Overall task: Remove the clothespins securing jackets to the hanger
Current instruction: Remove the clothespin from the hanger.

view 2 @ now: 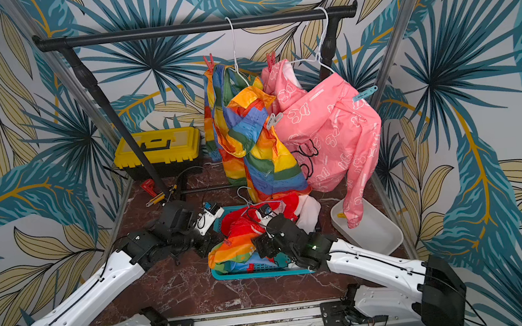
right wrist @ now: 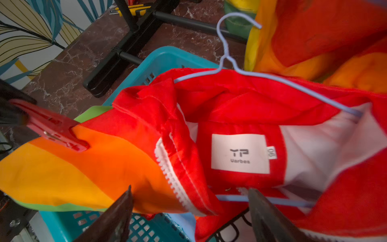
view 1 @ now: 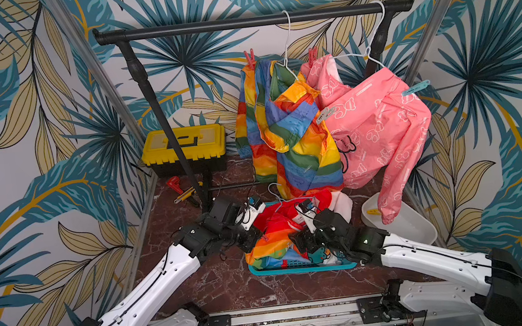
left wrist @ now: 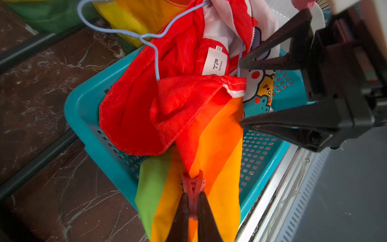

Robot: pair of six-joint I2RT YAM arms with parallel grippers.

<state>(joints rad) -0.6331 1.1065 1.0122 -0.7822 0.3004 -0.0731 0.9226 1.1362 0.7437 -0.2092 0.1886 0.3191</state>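
So, red jkt (view 1: pixel 271 224) in teal basket (view 1: pixel 298 270)

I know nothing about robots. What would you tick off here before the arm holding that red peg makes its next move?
1. Left claw shut on the small red plastic clothespin: ok.
2. Clothespin off the striped orange cloth: not ok, its tip bites the fold.
3. Right claw open: ok, holding nothing.
4. Pale blue wire hanger clear of the right claw: not ok, one wire runs between its fingers.
5. Teal plastic basket under the cloth: ok.
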